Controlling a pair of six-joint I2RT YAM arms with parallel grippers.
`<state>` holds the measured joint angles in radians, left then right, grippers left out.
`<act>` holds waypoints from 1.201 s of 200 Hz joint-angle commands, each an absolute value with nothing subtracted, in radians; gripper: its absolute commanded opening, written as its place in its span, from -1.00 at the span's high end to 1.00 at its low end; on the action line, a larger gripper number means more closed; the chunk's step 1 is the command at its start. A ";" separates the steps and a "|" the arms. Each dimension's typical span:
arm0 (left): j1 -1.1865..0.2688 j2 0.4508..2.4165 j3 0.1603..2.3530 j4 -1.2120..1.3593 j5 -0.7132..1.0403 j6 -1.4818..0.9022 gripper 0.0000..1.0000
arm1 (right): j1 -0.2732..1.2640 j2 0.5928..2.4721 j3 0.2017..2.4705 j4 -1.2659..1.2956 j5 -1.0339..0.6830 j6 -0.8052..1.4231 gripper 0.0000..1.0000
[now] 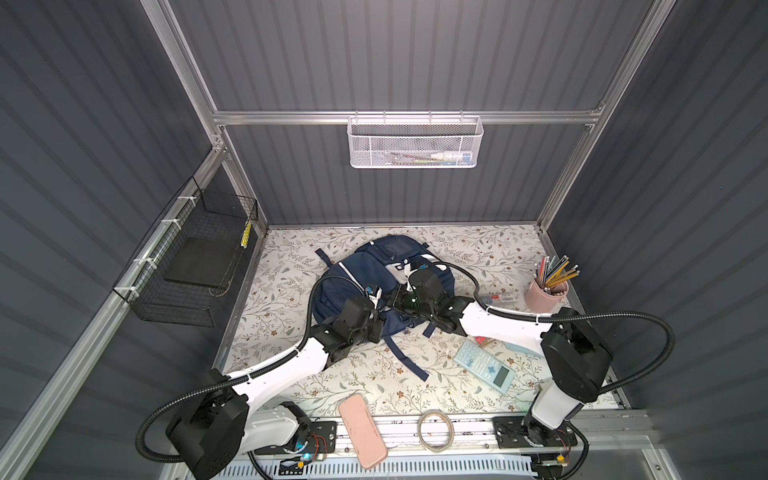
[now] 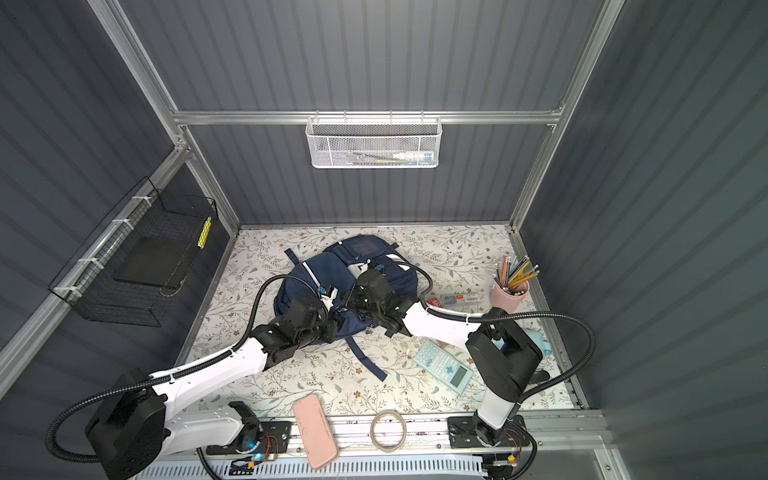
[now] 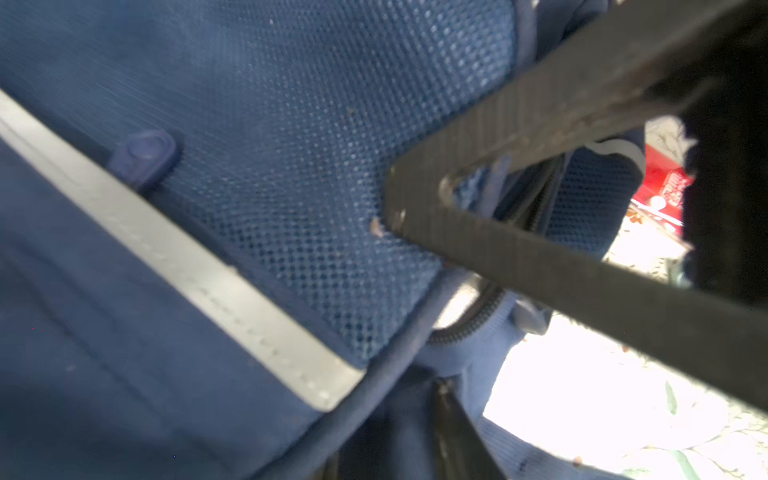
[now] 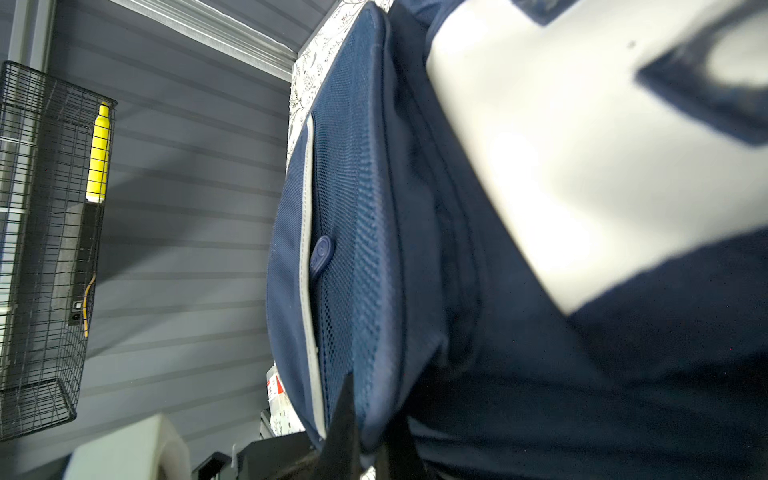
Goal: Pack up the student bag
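Note:
The student bag (image 1: 361, 270) (image 2: 332, 266), navy with white stripes and patches, lies slumped in the middle of the floral table, and both arms meet over its near side. My left gripper (image 1: 376, 297) (image 2: 326, 293) (image 3: 395, 432) is down at the bag's piped edge beside a zip, and navy fabric fills the gap between its fingers. My right gripper (image 1: 397, 298) (image 2: 347, 297) (image 4: 370, 415) is shut on a fold of the bag's mesh-lined rim. In the left wrist view its black fingers (image 3: 478, 232) meet in a V on the mesh. The bag's inside is hidden.
A pale blue calculator (image 1: 484, 365) lies right of the bag's strap. A pink cup of pencils (image 1: 546, 295) and a clear box (image 1: 498, 298) stand at the right. A pink case (image 1: 362, 432) and a tape ring (image 1: 435, 430) lie on the front rail. Wire baskets (image 1: 195, 257) (image 1: 415, 143) hang on the walls.

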<state>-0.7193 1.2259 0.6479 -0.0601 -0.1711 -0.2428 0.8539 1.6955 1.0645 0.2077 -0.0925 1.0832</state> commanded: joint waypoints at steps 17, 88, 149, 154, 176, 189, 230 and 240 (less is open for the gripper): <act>-0.703 1.213 0.699 0.050 -0.263 -0.179 0.73 | 0.874 1.683 1.052 0.184 -0.218 1.056 1.00; -0.703 1.297 0.664 0.100 -0.264 -0.182 0.15 | 0.875 1.678 1.047 0.208 -0.232 1.071 1.00; -0.703 1.320 0.652 0.110 -0.294 -0.191 0.87 | 0.874 1.658 1.049 0.196 -0.227 1.066 1.00; -0.703 1.319 0.652 0.109 -0.292 -0.192 0.93 | 0.874 1.656 1.049 0.195 -0.226 1.066 1.00; -0.703 1.298 0.653 0.079 -0.294 -0.207 1.00 | 0.868 1.644 1.047 0.184 -0.221 1.058 1.00; -0.703 1.283 0.656 0.044 -0.299 -0.213 1.00 | 0.852 1.630 1.039 0.177 -0.227 1.050 1.00; -0.701 1.242 0.633 -0.048 -0.268 -0.244 1.00 | 0.762 1.589 1.047 0.107 -0.228 0.993 1.00; -0.701 1.234 0.626 -0.067 -0.256 -0.248 1.00 | 0.741 1.591 1.057 0.102 -0.249 0.984 1.00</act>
